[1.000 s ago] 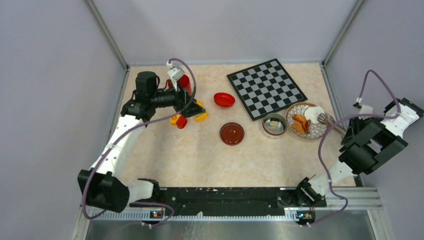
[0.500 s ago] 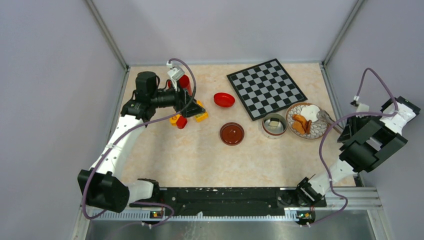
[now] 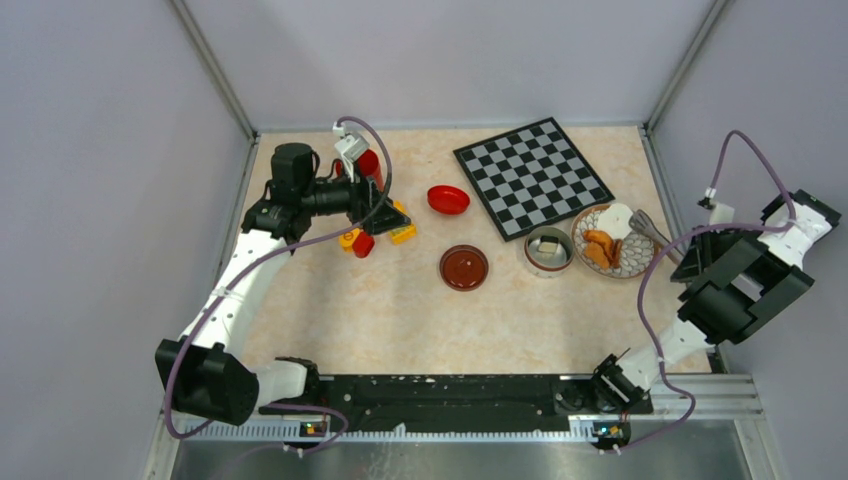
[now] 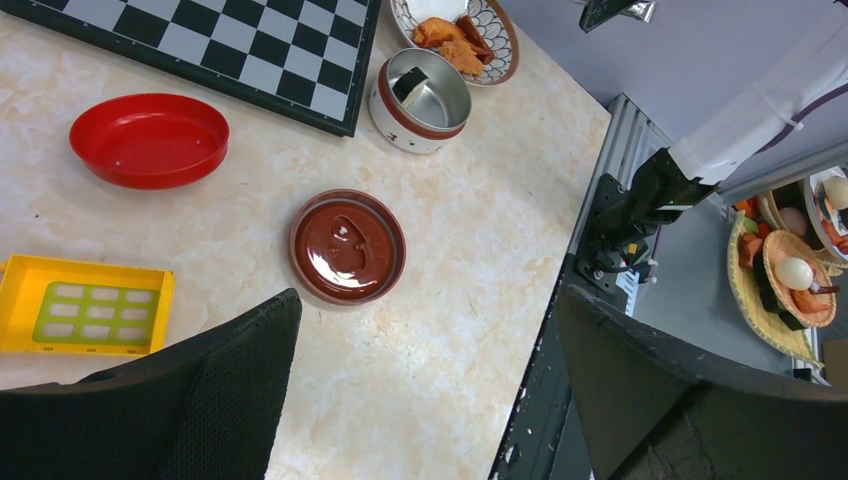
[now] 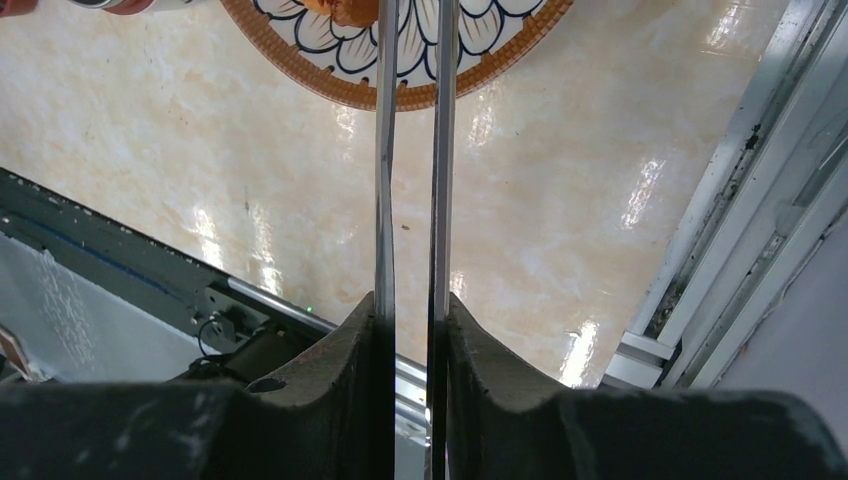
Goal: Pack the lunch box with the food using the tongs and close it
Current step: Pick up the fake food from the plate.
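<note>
The lunch box [image 3: 548,250] [image 4: 420,88] stands open right of centre with a pale chunk [image 4: 410,85] inside. Orange-brown food [image 3: 600,245] [image 4: 450,40] lies on the patterned plate [image 3: 632,262] [image 5: 330,85] beside it. My right gripper [image 3: 690,262] [image 5: 412,300] is shut on the silver tongs [image 3: 648,226] [image 5: 385,150], whose two arms are squeezed close together. Their tips reach over the plate's right side; I cannot tell whether they pinch anything. My left gripper [image 3: 385,205] [image 4: 425,300] hangs open and holds nothing, far left by the toy blocks.
The brown lid [image 3: 464,267] [image 4: 347,247] lies left of the lunch box. A red bowl [image 3: 448,199] [image 4: 150,140] and a chessboard [image 3: 532,177] sit behind. Yellow and red toy blocks [image 3: 375,235] lie under the left arm. A metal rail [image 3: 665,200] edges the table's right side.
The tongs' arms have been squeezed closer. Their tips have shifted toward the far side of the plate. The left arm has not moved.
</note>
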### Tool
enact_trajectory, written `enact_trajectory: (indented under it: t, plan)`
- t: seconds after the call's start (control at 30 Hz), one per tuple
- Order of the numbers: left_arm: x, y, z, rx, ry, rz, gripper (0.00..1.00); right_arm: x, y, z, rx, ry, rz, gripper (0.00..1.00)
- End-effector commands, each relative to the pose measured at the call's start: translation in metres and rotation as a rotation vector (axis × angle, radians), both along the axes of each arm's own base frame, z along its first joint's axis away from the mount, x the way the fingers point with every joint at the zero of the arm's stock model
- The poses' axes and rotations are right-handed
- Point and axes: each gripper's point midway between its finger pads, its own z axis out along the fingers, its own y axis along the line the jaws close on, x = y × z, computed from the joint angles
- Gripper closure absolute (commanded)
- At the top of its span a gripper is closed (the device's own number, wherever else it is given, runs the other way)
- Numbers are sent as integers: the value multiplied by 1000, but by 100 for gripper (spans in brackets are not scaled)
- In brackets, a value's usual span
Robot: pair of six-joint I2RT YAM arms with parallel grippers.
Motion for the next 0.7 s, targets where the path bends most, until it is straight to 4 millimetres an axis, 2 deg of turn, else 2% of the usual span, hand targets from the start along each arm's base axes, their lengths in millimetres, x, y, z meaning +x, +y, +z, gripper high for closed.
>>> enact_trajectory:
  t: [0.0, 0.33, 0.67]
  plan:
    - [0, 0, 10, -20, -38, -9, 1, 11, 8, 18, -25, -82, 57, 77]
    - [-1, 1, 10, -16, -40, -4, 1, 22, 17, 16, -43, -70, 78, 73]
    - [1, 1, 9, -17, -39, -4, 1, 26, 20, 13, -65, -51, 80, 73]
